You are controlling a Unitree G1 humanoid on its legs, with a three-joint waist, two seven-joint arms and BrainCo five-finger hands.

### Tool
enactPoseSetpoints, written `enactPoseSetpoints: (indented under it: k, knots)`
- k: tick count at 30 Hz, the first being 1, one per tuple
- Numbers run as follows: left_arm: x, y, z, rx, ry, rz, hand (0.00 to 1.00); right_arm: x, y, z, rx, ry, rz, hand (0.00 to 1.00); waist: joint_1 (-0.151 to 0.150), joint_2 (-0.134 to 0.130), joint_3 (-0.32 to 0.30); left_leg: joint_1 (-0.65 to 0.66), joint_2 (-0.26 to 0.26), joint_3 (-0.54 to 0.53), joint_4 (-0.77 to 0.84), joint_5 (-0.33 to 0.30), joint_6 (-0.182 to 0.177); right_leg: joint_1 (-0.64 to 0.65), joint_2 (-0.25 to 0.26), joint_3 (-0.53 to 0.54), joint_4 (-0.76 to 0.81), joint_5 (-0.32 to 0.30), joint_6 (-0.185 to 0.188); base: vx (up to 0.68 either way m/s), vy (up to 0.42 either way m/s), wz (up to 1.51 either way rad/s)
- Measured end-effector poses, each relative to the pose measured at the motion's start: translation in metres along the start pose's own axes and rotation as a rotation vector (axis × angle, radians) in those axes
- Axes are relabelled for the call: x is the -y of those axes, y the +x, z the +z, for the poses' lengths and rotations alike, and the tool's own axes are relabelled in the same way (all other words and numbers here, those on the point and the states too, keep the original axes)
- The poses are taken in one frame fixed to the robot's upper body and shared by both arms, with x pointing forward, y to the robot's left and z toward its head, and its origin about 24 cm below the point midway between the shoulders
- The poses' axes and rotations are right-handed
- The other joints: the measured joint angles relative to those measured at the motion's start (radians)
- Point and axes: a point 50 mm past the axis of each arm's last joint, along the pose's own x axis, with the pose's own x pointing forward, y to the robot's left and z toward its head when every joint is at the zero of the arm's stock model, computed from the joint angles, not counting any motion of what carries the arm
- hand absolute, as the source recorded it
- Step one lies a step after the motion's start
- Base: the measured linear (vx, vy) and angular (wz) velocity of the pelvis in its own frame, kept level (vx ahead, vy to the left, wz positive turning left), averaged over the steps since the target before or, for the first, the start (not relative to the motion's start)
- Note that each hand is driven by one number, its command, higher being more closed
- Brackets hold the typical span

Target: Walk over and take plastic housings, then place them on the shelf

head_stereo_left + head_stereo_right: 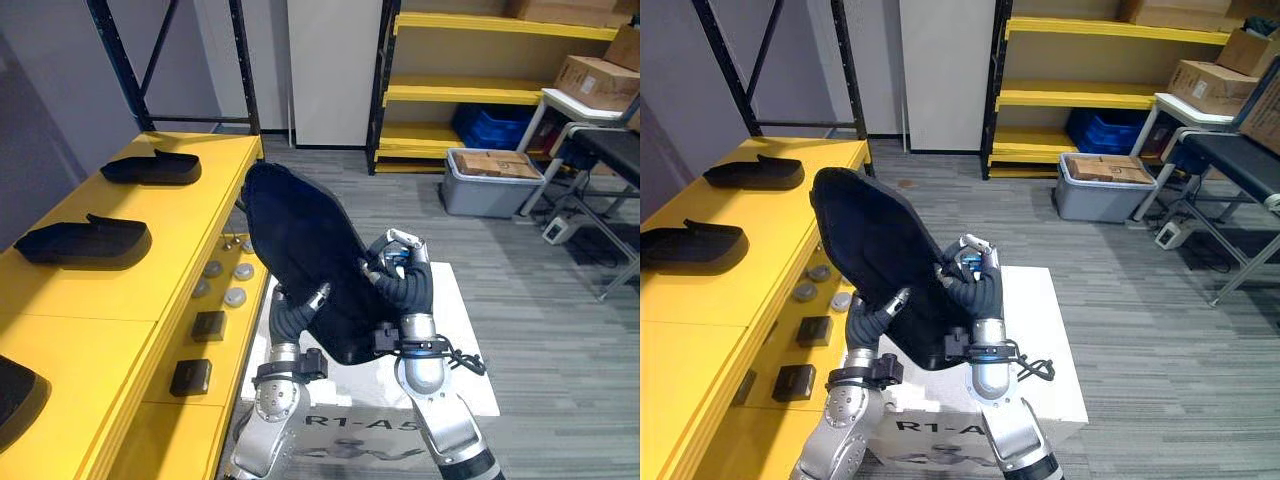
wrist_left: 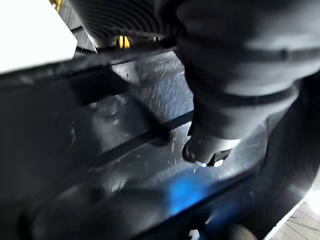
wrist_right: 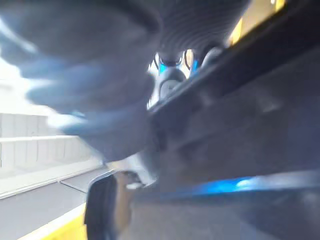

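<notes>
Here the carrying step is in hand. A black plastic housing (image 1: 300, 240) is held up, tilted, between the two hands above a white box (image 1: 462, 330). The right hand (image 1: 400, 262) bears on the housing's lower right edge, and its fingers (image 1: 372, 268) curl onto the rim in a grip. The left hand (image 1: 290, 318) meets the lower left edge, its thumb on the front face and its fingers hidden behind the part, so whether it grips cannot be told.

The next move is for the left hand to close on the housing and hold it over the box while the right hand lets go and moves away to the right, before the housing goes on the yellow shelf (image 1: 150, 300). The shelf lies beyond the left hand, well apart from the right fingers.

Two housings, one far (image 1: 152, 167) and one nearer (image 1: 85, 240), already lie on the shelf, and a third (image 1: 15, 390) shows at its near end. The bare stretch between the nearer and third housings looks the likeliest spot.

Grey discs (image 1: 225, 282) and two small dark blocks (image 1: 208, 325) sit on the lower ledge, just past the left hand. They and the black upright (image 1: 245, 70) are what the housing's long tip could catch. A grey bin (image 1: 490, 185) stands far ahead of the fingers, out of the way.
</notes>
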Motion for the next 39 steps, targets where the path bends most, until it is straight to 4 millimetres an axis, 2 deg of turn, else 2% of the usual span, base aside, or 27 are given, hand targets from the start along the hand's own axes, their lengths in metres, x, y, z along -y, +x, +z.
enactPoseSetpoints:
  k: [5,10,13,16,18,21,24,28,30,31,34,35,36,38,39]
  knots:
    - [-0.007,0.004,0.004,0.030,0.059,0.006,1.00,0.000,-0.015,-0.021,-0.112,0.009,0.058,0.00,-0.006,0.002,-0.012,0.000,0.001,0.002,0.000,0.000,0.000,0.000,0.001,0.001,0.000,0.002,0.000,0.00,0.000,0.00]
    - [-0.012,0.007,0.008,0.061,0.109,-0.010,1.00,0.008,-0.015,-0.025,-0.135,0.022,0.110,0.00,-0.006,0.001,-0.012,0.001,0.004,0.009,0.001,0.000,0.000,-0.002,0.005,0.009,0.000,0.004,-0.003,0.00,0.001,-0.04]
    - [-0.014,0.011,0.014,0.094,0.139,-0.013,1.00,0.020,-0.012,-0.022,-0.119,0.047,0.126,0.00,-0.003,0.001,-0.012,0.001,0.006,0.012,0.001,0.000,0.000,-0.001,0.007,0.014,0.000,0.006,-0.003,0.00,0.000,-0.03]
    - [-0.013,0.012,0.018,0.117,0.141,-0.011,1.00,0.039,-0.004,-0.001,-0.018,0.082,0.107,0.00,-0.003,0.001,-0.012,0.001,0.007,0.019,0.001,0.000,0.000,-0.001,0.007,0.018,0.000,0.007,-0.002,0.00,0.017,-0.04]
    - [-0.018,0.013,0.019,0.123,0.162,-0.009,1.00,0.067,0.003,0.019,0.095,0.132,0.009,0.00,-0.003,0.000,-0.011,0.001,0.007,0.023,0.001,-0.001,0.000,-0.005,0.007,0.020,0.000,0.007,-0.002,0.00,0.011,-0.02]
    - [-0.027,0.013,0.020,0.127,0.192,0.018,1.00,0.099,0.006,0.035,0.196,0.175,-0.102,0.00,-0.006,0.000,-0.010,0.000,0.007,0.028,-0.001,-0.002,0.000,-0.009,0.008,0.023,0.000,0.007,-0.002,-0.01,0.023,-0.06]
    - [-0.039,0.009,0.017,0.108,0.208,0.062,1.00,0.125,0.004,0.043,0.256,0.269,-0.195,0.00,-0.020,0.000,-0.009,-0.001,0.008,0.032,-0.001,-0.004,0.001,-0.012,0.008,0.026,0.000,0.007,-0.002,0.02,0.019,-0.04]
    - [-0.047,0.002,0.012,0.077,0.217,0.085,1.00,0.164,-0.006,0.050,0.321,0.236,-0.354,0.00,-0.025,0.000,-0.004,-0.006,0.007,0.034,-0.002,-0.005,0.001,-0.019,0.008,0.030,0.000,0.007,-0.002,0.01,0.006,-0.01]
    - [-0.056,-0.003,0.008,0.052,0.230,0.109,1.00,0.192,-0.021,0.038,0.266,0.175,-0.489,0.00,-0.035,0.000,-0.003,-0.006,0.007,0.034,-0.003,-0.006,0.003,-0.020,0.007,0.032,0.000,0.006,-0.002,0.00,0.000,0.00]
    - [-0.057,-0.005,0.007,0.046,0.231,0.112,1.00,0.198,-0.027,0.031,0.232,0.159,-0.522,0.00,-0.037,0.000,-0.002,-0.007,0.007,0.034,-0.003,-0.007,0.003,-0.022,0.007,0.033,0.000,0.006,-0.002,0.00,0.000,0.00]
    - [-0.069,-0.014,0.009,0.041,0.251,0.149,1.00,0.226,-0.073,-0.019,-0.076,0.038,-0.704,0.00,-0.047,0.004,0.003,-0.015,0.008,0.041,-0.003,-0.008,0.004,-0.034,0.008,0.044,0.000,0.006,-0.002,0.01,0.021,-0.07]
    - [-0.071,-0.016,0.010,0.041,0.253,0.155,1.00,0.230,-0.084,-0.030,-0.148,0.015,-0.736,0.00,-0.048,0.007,0.004,-0.015,0.008,0.043,-0.003,-0.010,0.004,-0.035,0.008,0.046,0.000,0.006,-0.002,0.02,0.020,-0.08]
    - [-0.073,-0.021,0.011,0.042,0.255,0.165,1.00,0.237,-0.113,-0.050,-0.305,-0.023,-0.806,0.00,-0.053,0.013,0.008,-0.015,0.009,0.044,-0.003,-0.012,0.005,-0.035,0.008,0.047,0.001,0.006,-0.001,0.03,0.023,-0.06]
    - [-0.074,-0.027,0.012,0.041,0.256,0.171,1.00,0.237,-0.141,-0.068,-0.455,-0.045,-0.858,0.00,-0.054,0.018,0.010,-0.015,0.010,0.053,-0.002,-0.014,0.005,-0.034,0.009,0.050,0.001,0.006,-0.001,0.04,0.019,-0.09]
    - [-0.075,-0.030,0.013,0.044,0.255,0.171,1.00,0.233,-0.166,-0.083,-0.594,-0.058,-0.882,0.00,-0.054,0.021,0.011,-0.014,0.012,0.059,-0.001,-0.014,0.005,-0.032,0.009,0.054,0.005,0.005,-0.001,0.04,0.013,-0.10]
